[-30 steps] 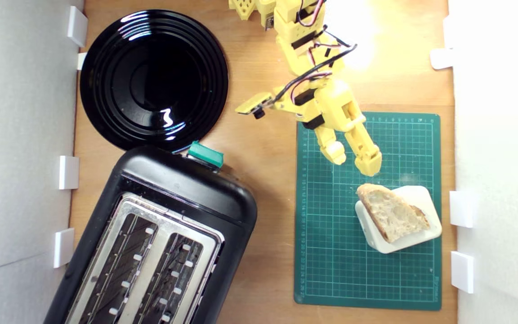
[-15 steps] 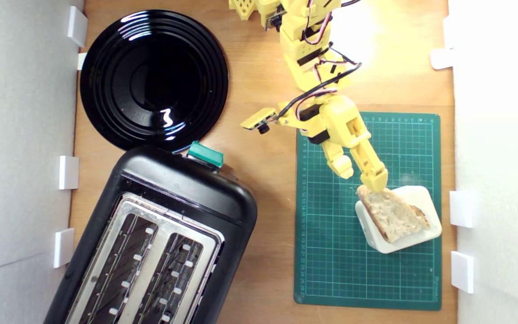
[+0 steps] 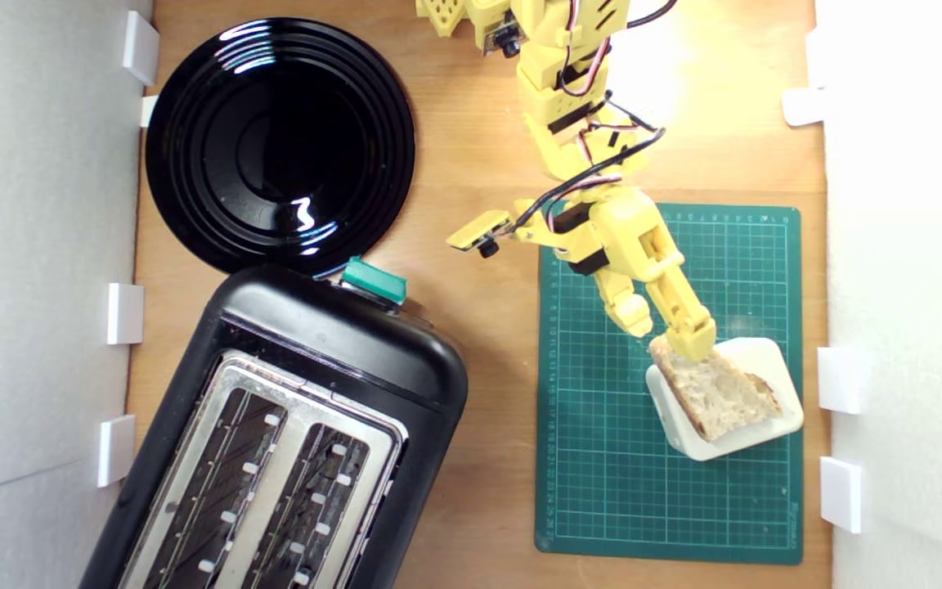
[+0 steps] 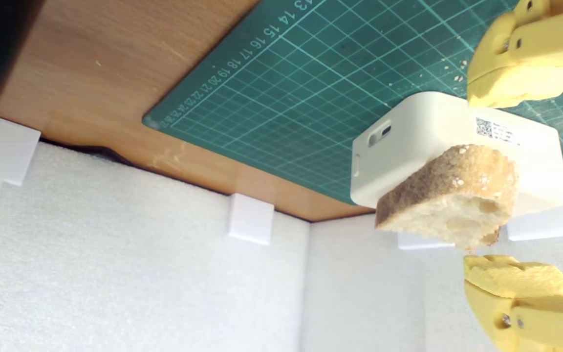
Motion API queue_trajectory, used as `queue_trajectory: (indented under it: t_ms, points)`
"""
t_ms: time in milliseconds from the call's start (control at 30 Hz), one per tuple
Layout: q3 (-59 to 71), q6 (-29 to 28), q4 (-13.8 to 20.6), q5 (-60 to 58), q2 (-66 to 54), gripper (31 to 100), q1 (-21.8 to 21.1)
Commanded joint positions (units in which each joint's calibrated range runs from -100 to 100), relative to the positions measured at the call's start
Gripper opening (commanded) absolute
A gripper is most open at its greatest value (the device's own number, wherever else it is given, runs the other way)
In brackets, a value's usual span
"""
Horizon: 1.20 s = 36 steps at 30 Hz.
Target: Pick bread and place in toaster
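Where white foam walls (image 3: 38, 245) ring it, wooden tabletop (image 3: 479, 164).

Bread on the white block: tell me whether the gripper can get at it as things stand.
Probably yes. The gripper is open, its fingers either side of the bread's near end, which overhangs the white block. The bread's end lies between them in the wrist view.

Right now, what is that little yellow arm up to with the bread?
The yellow arm has its open claw around one end of the bread, one finger above the slice and one beside the cream block it lies on. It is not gripped yet. The toaster sits at the exterior view's lower left, both slots empty.
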Motion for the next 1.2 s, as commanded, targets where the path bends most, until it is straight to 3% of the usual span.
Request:
queue_trajectory:
  t_ms: [0,1167]
  points:
    - [-2.7,0.3,0.1,-1.8,-0.5,94.6,-0.7]
    - [-12.8,2.6,-0.7,-1.6,6.9,94.1,-3.0]
